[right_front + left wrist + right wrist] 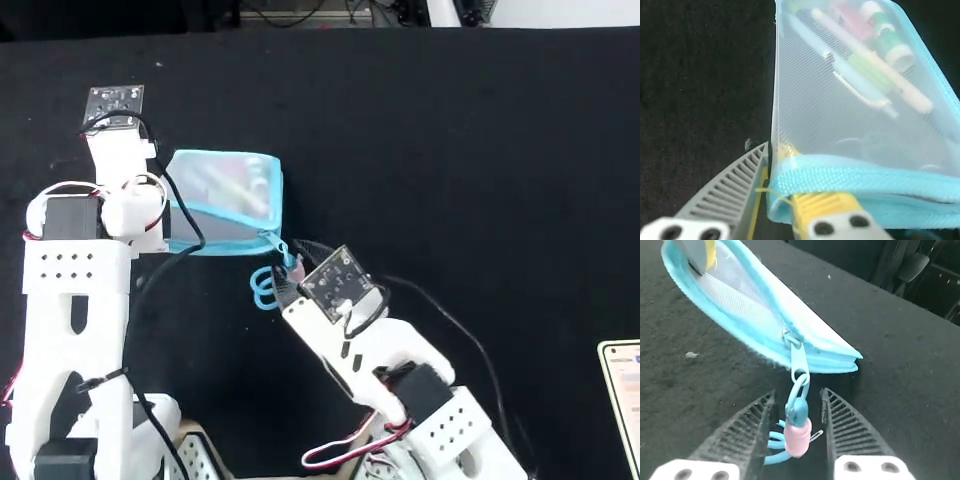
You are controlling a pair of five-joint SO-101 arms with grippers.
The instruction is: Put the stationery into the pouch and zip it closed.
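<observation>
Most of the high view is a matt black worktop, flecked with pale lint. Beyond its far edge runs a thin strip of room, where dark cables and pale shapes are cut off by the frame; what they belong to cannot be told. The right wrist view has dim furniture behind the worktop, too dark to name.

The white left arm stands along the left edge, the right arm rises from the near edge at the middle, and both bases are cut off. Between them, left of centre and about halfway from the near edge to the far edge, lies the pouch, pale mesh with turquoise trim. A phone at the right edge is half out of frame.

The left gripper is clamped on the pouch's corner, with the zip band pinched between its grey and yellow fingers. The stationery shows through the mesh, several pens, with blurred ends that are partly cropped.

The right gripper is partly open, and the zip pull with its pink bead hangs between the fingers, apparently untouched. The slider sits near the pouch's end; whether the zip is fully shut cannot be told.
</observation>
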